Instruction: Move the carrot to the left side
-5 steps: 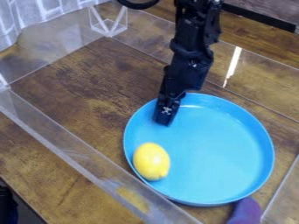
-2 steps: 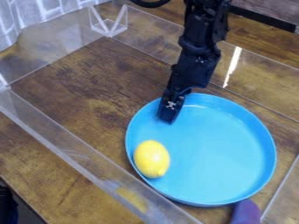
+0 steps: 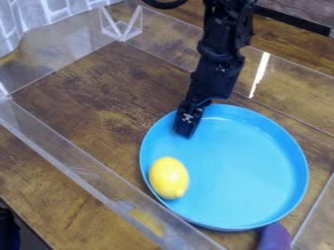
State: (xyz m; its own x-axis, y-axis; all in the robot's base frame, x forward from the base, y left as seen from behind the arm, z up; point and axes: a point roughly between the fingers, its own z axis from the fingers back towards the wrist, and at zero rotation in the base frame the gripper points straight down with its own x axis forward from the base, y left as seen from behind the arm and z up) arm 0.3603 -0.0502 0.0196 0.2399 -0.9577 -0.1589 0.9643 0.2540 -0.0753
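Resting inside the round blue plate, the carrot, a small smooth yellow oval that looks much like a toy lemon, lies in the plate's lower-left part, close to its near rim and touching its blue surface. The plate sits on a dark wooden table, toward the right of this single camera view.

A black robot arm comes down from the top of the frame, and its gripper points downward at the plate's upper-left rim, with the tip low over or against the edge; whether it actually touches cannot be told. The gripper is well apart from the carrot, which lies nearer the camera along the same left side of the plate. Nothing is between the fingers, and the jaws look closed or nearly closed, with no clear gap to see.

A clear plastic wall runs diagonally along the table's left and near sides, just beside the plate's near rim. At the bottom right corner, a purple object is cut off by the frame edge, just beyond the plate.
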